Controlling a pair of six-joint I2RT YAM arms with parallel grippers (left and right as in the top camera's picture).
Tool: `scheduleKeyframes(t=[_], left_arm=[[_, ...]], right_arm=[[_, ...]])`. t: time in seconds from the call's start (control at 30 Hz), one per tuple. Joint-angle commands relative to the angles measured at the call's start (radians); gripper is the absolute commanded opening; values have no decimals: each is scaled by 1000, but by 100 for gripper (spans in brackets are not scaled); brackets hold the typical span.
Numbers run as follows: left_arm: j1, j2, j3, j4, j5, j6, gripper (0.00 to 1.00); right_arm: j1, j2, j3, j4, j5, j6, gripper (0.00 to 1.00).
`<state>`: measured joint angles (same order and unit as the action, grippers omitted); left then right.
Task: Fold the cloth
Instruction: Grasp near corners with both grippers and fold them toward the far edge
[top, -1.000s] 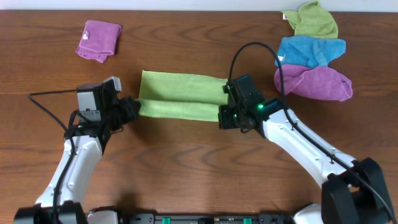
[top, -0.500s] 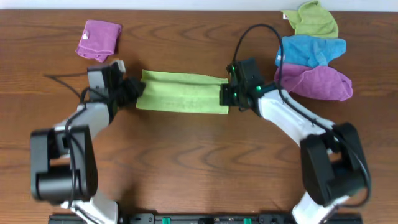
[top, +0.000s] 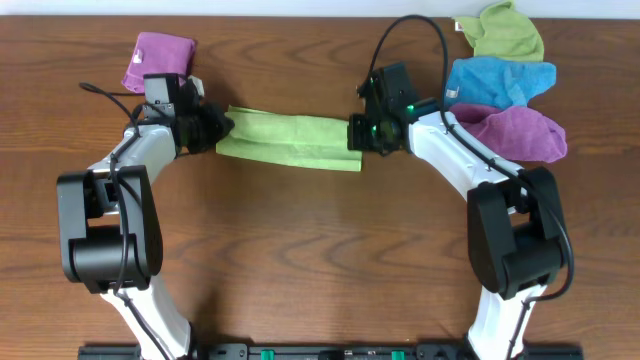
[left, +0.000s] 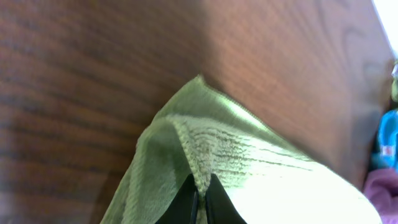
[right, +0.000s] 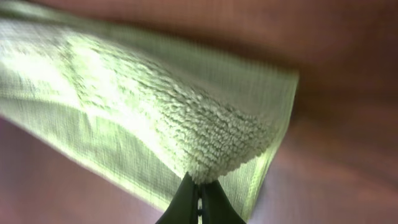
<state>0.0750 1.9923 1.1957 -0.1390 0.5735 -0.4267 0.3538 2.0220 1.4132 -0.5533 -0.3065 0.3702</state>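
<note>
A light green cloth (top: 290, 140) is stretched in a long strip between my two grippers, over the far middle of the wooden table. My left gripper (top: 222, 128) is shut on its left end; the left wrist view shows the black fingertips (left: 200, 198) pinching a fold of the cloth (left: 249, 155). My right gripper (top: 356, 134) is shut on its right end; the right wrist view shows its fingertips (right: 199, 193) pinching a bunched edge of the cloth (right: 155, 118). The front layer of the cloth hangs down towards the table.
A folded purple cloth (top: 158, 62) lies at the far left. At the far right lie a crumpled green cloth (top: 505, 32), a blue cloth (top: 500, 80) and a purple cloth (top: 510, 132). Black cables arc over both arms.
Both grippers have carried the green cloth's ends away from me, towards the far edge. The cloth has gone from a held strip to a slightly narrower, lowered strip.
</note>
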Motion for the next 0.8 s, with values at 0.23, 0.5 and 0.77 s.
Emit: scheduleKeyframes(t=[0.23, 0.5, 0.77], left_arm=[[5, -11, 14, -22, -20, 68, 5], [31, -11, 14, -22, -23, 68, 6], [40, -33, 48, -45, 46, 84, 95]], right_arm=[[-5, 15, 18, -71, -63, -13, 1], [3, 15, 18, -102, -37, -20, 2], [-10, -5, 47, -127, -33, -63, 96]])
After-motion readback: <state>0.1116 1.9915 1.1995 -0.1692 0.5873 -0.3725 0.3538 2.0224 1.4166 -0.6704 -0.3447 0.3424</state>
